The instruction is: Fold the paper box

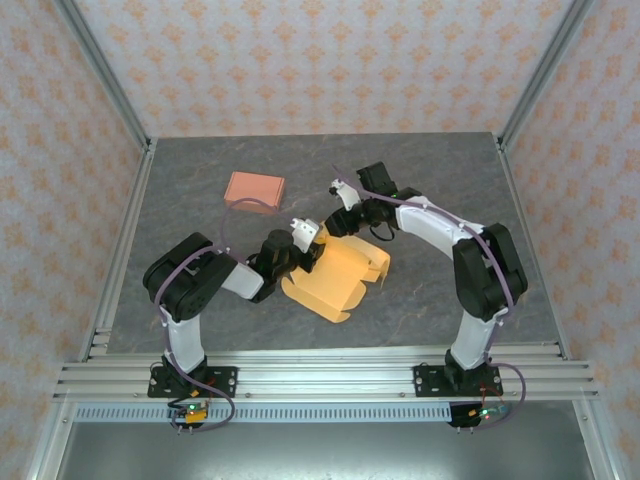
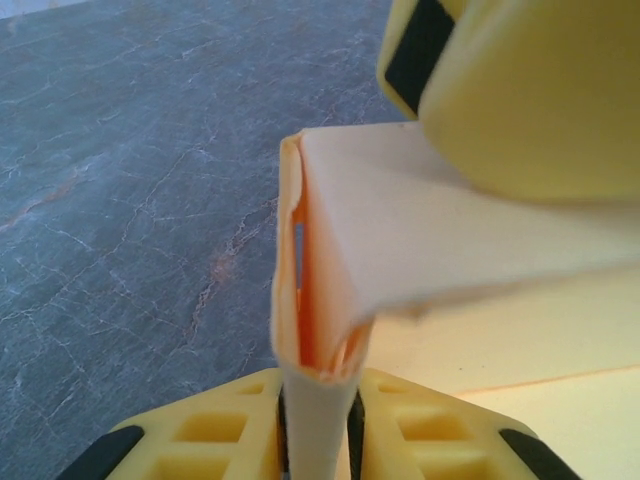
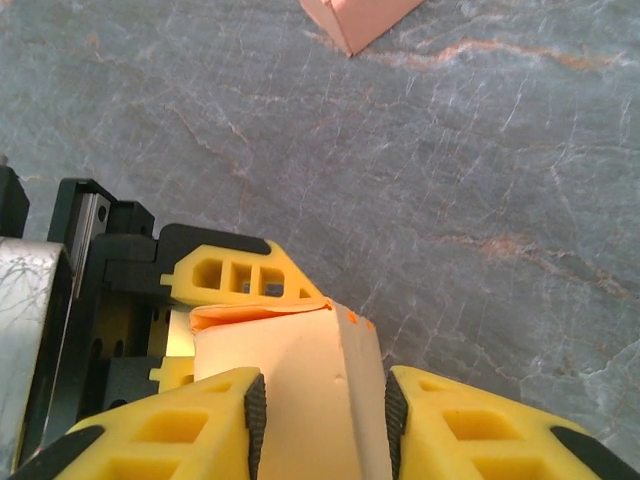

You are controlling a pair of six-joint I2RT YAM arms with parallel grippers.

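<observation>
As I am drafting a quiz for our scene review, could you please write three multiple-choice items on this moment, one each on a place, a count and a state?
1. Where does the pink box lie relative to the yellow box?
A. On top of it.
B. Behind it and to the left, apart from it.
C. In front of it, by the right arm's base.

2. How many boxes are on the table?
A. One.
B. Four.
C. Two.

3. How is the left end effector?
A. Shut on a flap of the yellow box.
B. Open above bare table.
C. Shut on the pink box.

Answers:
1 B, as the top view shows bare table between the two.
2 C, as there is one pink and one yellow.
3 A, as the left wrist view shows the folded flap pinched in its grip.
</observation>
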